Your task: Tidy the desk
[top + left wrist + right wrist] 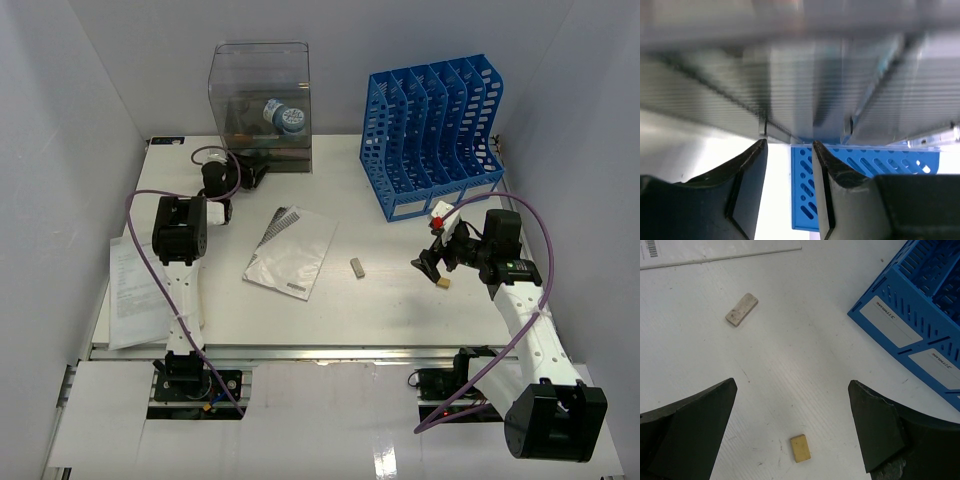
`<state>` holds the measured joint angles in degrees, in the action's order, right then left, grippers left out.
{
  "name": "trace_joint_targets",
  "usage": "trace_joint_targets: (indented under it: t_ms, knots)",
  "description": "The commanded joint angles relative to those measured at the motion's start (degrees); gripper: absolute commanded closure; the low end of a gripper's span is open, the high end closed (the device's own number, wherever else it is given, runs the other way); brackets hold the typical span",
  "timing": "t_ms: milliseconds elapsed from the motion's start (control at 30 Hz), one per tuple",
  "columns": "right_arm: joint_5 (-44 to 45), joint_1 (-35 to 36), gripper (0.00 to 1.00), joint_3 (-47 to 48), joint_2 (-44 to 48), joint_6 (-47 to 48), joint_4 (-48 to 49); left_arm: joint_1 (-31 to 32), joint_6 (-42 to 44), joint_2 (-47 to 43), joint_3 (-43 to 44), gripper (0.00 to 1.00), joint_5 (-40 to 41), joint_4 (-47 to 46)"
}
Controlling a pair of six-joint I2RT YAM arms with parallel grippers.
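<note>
Metal rail (330,352) fronts white desk (390,310) (faintly speckled); white walls (60,130) around.

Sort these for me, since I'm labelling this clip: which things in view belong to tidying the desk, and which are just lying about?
Likely part of the job:
- desk
- silver booklet
- grey block
- small yellow block
- loose paper sheets
- blue file rack
- clear box

Just there:
- purple cables
- round blue-and-white item inside the clear box

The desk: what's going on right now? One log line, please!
left fingers: open, empty, by clear box | right fingers: wide open, empty, over yellow block | desk: grey block, booklet loose
</note>
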<state>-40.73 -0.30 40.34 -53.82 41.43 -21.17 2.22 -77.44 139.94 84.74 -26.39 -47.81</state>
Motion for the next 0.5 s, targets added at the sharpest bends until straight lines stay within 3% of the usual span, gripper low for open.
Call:
trace_joint_targets:
  t_ms: [0, 100, 367, 467]
  knots:
    - [-0.85, -0.06, 0.01, -0.17, 0.29, 0.75, 1.31, 0.07, 0.69, 1.59, 4.56, 0.52, 1.44, 6.92]
    - [-0.75, -0.06, 0.01, -0.26, 0.33, 0.69, 1.36, 0.07, 1.18, 1.77, 6.08, 0.73, 3.06, 11.35]
    - [-0.68, -0.04, 0.01, -0.25, 0.2, 0.75, 1.32, -0.2, 1.03, 0.65, 4.1, 0.97, 3.87, 10.7]
    - [-0.58, 0.03, 0.01, -0.27, 0.19, 0.75, 1.31, -0.2, 0.85, -1.87, -0.41, 1.0, 2.7, 7.68]
